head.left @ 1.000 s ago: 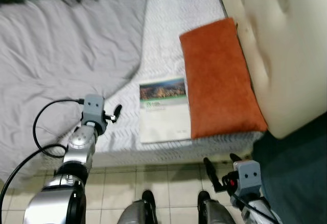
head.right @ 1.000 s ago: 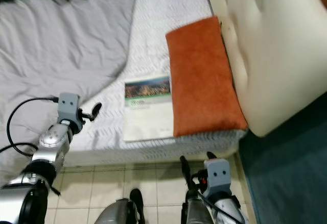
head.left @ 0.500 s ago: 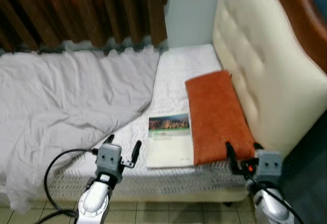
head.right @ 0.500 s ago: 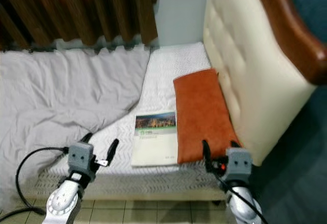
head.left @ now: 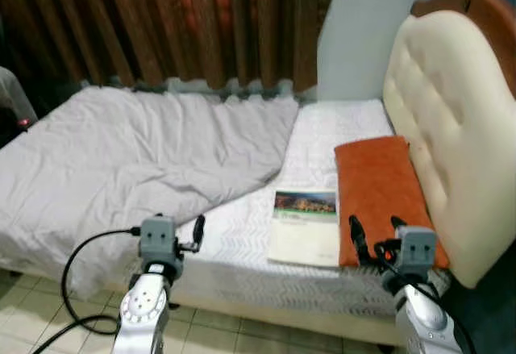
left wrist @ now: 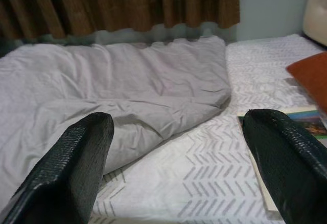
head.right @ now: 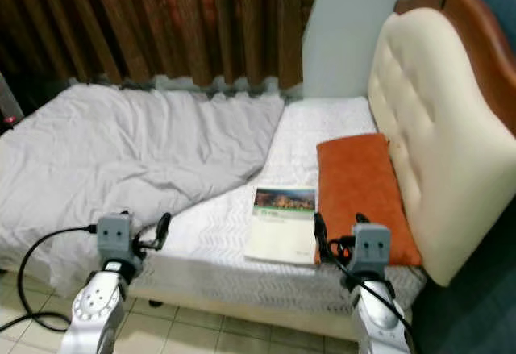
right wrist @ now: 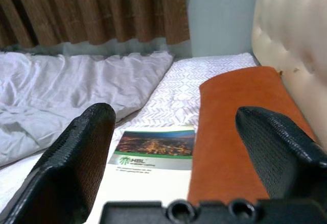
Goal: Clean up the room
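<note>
One bed (head.left: pixel 242 245) with a white chevron-patterned mattress cover carries three loose things: one crumpled pale grey duvet (head.left: pixel 129 160), one flat rectangular rust-orange cushion (head.left: pixel 379 189) and one thin white booklet (head.left: pixel 305 226). The booklet lies flat near the bed's front edge, its right side touching the long edge of the orange cushion, with the grey duvet's folded-back edge just beside its other side. Its cover is mostly white, with one band of a night city photograph across the top, a small green logo and a line of dark lettering under it; the lettering is too small to read. The orange cushion lies along the foot of one cream tufted headboard with a brown wooden rim (head.left: pixel 451 112). Dark brown pleated curtains (head.left: pixel 177 23) hang behind the bed. Two grippers are raised in front of the bed's front edge: the left gripper (head.left: pixel 196 231) by the duvet and the right gripper (head.left: pixel 375 235) before the cushion, each with its two black fingers spread apart and holding nothing.
</note>
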Controlling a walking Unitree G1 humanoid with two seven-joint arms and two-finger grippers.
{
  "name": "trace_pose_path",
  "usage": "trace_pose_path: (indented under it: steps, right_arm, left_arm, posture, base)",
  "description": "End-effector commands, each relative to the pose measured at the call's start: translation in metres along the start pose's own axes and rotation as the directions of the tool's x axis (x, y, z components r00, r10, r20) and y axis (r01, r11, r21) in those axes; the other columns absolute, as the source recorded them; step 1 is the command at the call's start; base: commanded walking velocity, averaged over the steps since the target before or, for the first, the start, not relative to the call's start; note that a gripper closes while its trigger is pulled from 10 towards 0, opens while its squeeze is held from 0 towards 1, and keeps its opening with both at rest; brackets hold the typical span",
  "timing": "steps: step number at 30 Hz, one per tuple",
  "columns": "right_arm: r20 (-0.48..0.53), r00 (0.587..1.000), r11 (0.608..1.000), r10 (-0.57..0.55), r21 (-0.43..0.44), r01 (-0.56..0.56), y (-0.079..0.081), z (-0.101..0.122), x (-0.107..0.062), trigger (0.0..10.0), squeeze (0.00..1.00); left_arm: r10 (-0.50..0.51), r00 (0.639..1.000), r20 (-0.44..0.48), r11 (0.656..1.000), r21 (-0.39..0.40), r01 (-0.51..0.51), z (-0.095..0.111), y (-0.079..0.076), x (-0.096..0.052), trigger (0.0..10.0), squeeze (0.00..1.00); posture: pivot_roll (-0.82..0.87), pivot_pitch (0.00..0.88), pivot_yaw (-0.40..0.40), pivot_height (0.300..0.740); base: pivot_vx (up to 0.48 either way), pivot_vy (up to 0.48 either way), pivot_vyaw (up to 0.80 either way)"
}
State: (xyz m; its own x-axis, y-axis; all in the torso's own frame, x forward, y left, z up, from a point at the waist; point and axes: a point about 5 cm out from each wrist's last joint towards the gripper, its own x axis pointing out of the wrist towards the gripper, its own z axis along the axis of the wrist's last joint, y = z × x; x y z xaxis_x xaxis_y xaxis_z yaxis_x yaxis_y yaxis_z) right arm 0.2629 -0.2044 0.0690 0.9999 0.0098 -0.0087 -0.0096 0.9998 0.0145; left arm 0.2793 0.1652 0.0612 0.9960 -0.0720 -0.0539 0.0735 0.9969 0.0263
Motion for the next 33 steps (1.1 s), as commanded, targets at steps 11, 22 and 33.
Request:
trace_pose_path:
  steps: [11, 22, 33]
  right_arm:
    - [-0.024, 0.998, 0.998, 0.062, -0.004, -0.062, 0.010, -0.008, 0.000, 10.0, 0.00]
    - [-0.023, 0.999, 0.996, 0.034, 0.086, -0.032, 0.006, -0.010, 0.005, 10.0, 0.00]
    - [-0.040, 0.995, 0.993, 0.088, 0.082, -0.084, 0.014, -0.013, 0.011, 10.0, 0.00]
  left_arm:
    - [-0.006, 1.000, 0.004, 1.000, -0.020, 0.007, 0.008, 0.003, 0.000, 10.0, 0.00]
    - [0.005, 1.000, 0.026, 1.000, 0.015, -0.006, 0.019, 0.004, -0.002, 10.0, 0.00]
    - [0.036, 0.999, -0.012, 0.999, -0.004, -0.036, 0.014, -0.001, -0.005, 10.0, 0.00]
  posture:
    - [0.00, 0.000, 0.042, 0.740]
    - [0.03, 0.000, 0.035, 0.740]
    - [0.04, 0.000, 0.030, 0.740]
  base:
    - [0.000, 0.479, 0.00]
    - [0.000, 0.480, 0.00]
    - [0.000, 0.480, 0.00]
